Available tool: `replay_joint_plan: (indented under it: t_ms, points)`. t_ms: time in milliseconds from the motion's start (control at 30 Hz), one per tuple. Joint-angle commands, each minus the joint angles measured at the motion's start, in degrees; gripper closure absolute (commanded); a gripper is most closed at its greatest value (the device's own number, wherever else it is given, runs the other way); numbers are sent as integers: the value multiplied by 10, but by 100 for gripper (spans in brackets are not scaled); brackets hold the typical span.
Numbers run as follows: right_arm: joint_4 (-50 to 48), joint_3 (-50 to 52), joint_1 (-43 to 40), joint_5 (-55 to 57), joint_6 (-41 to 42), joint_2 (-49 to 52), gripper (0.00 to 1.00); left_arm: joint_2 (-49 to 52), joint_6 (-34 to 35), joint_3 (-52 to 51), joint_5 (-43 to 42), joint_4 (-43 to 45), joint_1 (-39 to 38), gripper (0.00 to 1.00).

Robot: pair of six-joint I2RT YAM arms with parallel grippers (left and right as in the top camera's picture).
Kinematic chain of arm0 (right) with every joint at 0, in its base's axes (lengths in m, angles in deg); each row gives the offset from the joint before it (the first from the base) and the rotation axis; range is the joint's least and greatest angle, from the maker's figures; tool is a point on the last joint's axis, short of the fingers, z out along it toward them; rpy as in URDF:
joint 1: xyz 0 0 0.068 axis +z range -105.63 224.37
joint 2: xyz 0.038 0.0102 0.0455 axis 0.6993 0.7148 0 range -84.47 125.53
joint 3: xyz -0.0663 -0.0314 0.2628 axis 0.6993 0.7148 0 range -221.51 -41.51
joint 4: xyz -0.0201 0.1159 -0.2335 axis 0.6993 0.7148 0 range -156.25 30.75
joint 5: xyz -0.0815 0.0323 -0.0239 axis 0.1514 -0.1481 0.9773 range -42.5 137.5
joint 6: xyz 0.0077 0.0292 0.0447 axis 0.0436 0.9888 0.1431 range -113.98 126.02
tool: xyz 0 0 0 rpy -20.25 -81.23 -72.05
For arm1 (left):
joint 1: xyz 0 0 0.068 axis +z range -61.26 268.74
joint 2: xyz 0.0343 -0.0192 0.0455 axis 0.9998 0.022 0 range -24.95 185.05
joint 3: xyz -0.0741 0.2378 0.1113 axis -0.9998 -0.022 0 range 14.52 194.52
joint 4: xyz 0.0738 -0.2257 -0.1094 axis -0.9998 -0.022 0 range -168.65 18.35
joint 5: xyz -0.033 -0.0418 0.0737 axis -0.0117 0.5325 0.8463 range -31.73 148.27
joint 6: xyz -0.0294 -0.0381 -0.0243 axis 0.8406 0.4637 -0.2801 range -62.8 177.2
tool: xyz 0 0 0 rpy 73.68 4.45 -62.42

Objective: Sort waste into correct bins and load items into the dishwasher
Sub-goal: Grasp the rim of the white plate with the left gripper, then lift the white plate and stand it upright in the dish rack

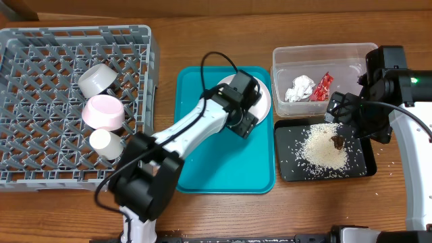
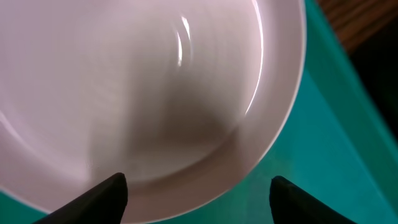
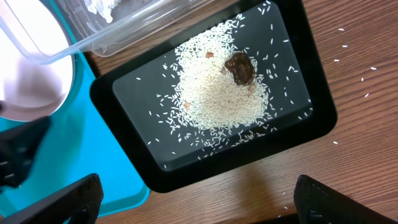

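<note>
Hovering left gripper [image 2: 199, 190] wide over plate [image 2: 155, 81] | right gripper [image 3: 199, 190] wide | wooden table [image 3: 354, 62], stray rice [image 3: 341, 29]

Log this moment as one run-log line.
left gripper: open, at plate on teal tray | right gripper: open, above rice on black tray | tub: napkin, wrapper | rack: pale bowl, pink bowl, cup

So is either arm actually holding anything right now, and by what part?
Nothing is held. The left gripper is open over the white plate; the right gripper is open above the black tray.
</note>
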Motion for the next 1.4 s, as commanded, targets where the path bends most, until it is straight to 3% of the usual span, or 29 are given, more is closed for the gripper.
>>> replay_joint_plan:
  t_ms: [0,133,267,467,767,1000,1167,1367]
  points:
    - [0,-8,0,5,2,-2,0,22,-19,5,-5,-22,0,32]
    - [0,-8,0,5,2,-2,0,22,-19,5,1,-64,0,47]
    - [0,-8,0,5,2,-2,0,21,-19,5,1,-84,0,75]
    - [2,-8,0,5,2,-2,0,16,-12,18,1,-101,0,96]
    - [4,-8,0,5,2,-2,0,-42,11,146,25,-185,9,96]
    - [5,-8,0,5,1,-2,0,-124,33,217,26,-212,80,96]
    - [4,-8,0,5,1,-2,0,-163,32,217,-89,-212,179,96]
    - [4,-8,0,5,1,-2,0,-156,-15,216,-318,-218,319,96]
